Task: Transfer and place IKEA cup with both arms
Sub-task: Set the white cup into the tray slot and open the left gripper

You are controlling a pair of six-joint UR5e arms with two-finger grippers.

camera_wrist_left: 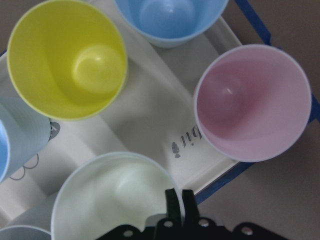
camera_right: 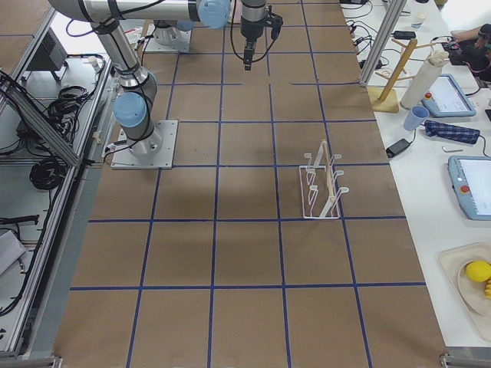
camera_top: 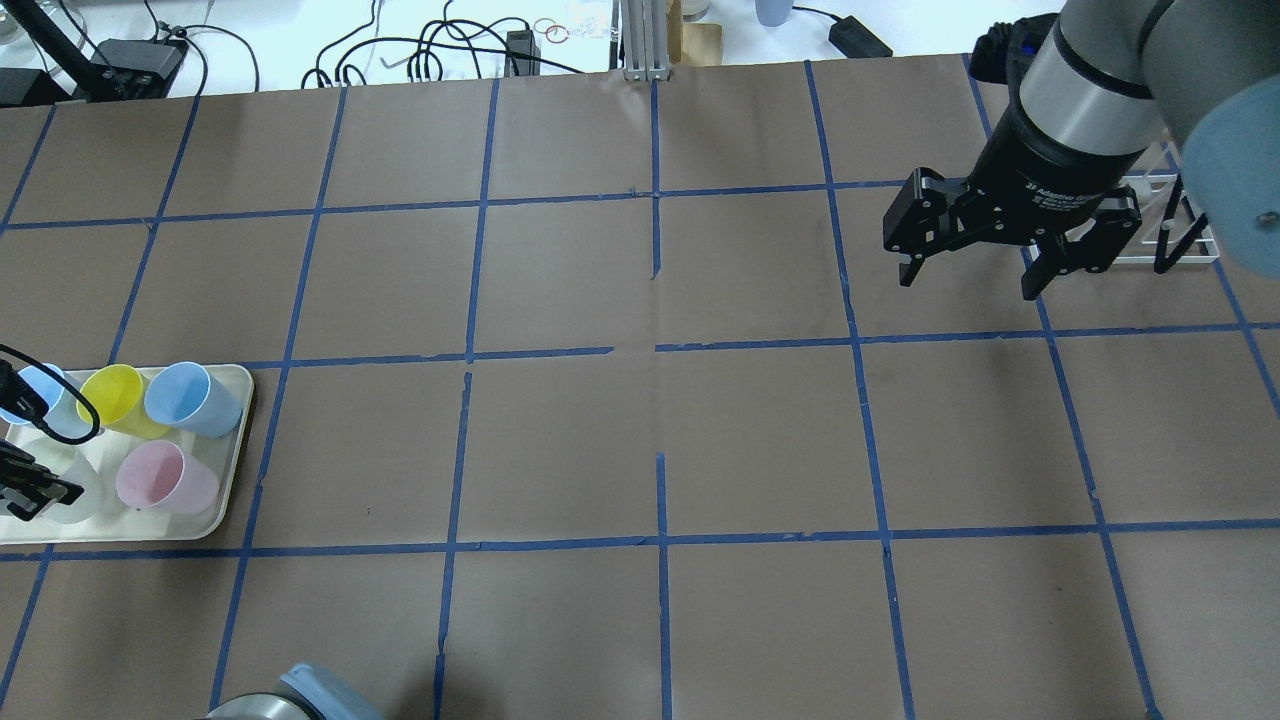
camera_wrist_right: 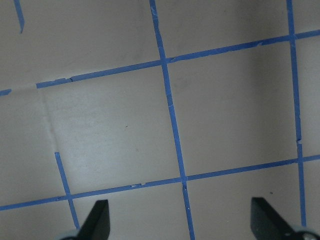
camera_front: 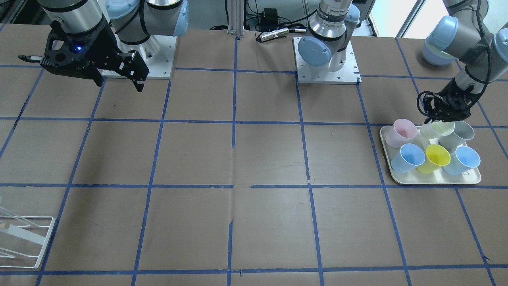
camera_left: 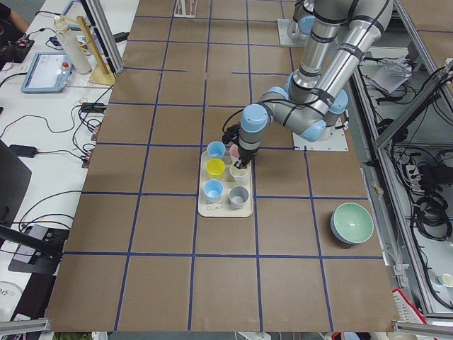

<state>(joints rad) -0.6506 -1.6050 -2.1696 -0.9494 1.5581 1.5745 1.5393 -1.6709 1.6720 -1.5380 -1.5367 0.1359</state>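
Nearly all is done — my left gripper (camera_wrist_left: 179,199) pinches the rim of the IKEA cup (camera_wrist_left: 112,200) on the tray (camera_wrist_left: 150,127), my right gripper (camera_top: 968,286) hangs wide open, well apart — only placing and letting go remain.

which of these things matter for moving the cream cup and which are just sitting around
For the job:
cream cup, pinched at its rim by the left gripper
right gripper, open, far from the cups
tray, where the cream cup is being placed

Just lying about:
pink cup
yellow cup
grey cup
two blue cups
wire rack
green bowl
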